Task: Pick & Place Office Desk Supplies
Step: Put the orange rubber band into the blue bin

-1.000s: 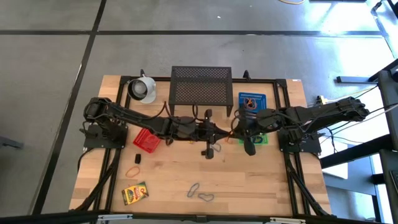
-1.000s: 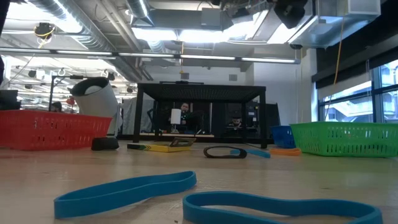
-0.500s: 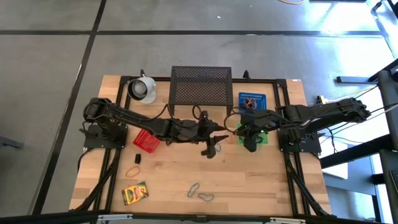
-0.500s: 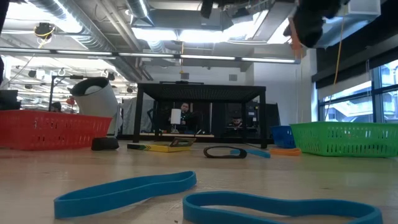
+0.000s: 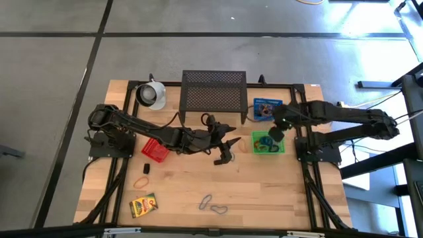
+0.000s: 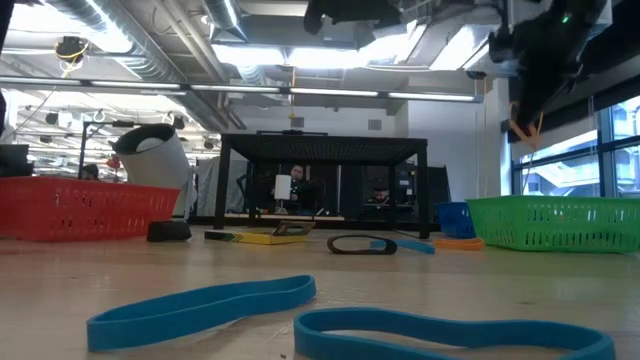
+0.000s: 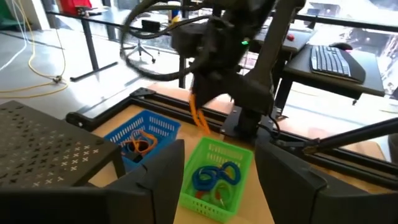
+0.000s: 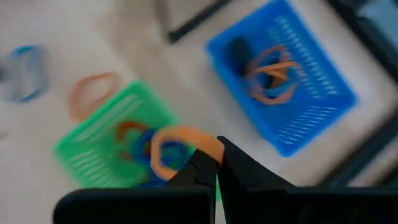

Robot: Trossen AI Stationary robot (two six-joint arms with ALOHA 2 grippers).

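Right pincer (image 8: 216,163) grips an orange loop (image 8: 180,144) above the green basket (image 5: 267,143); left pincer (image 5: 225,147), at its nine o'clock, gapes empty.

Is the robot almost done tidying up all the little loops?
Not yet. Some loops already lie in the green basket and blue basket. The right claw is shut on an orange loop above them. The left claw is open. Loops, a crayon box and a black block still wait on the table.
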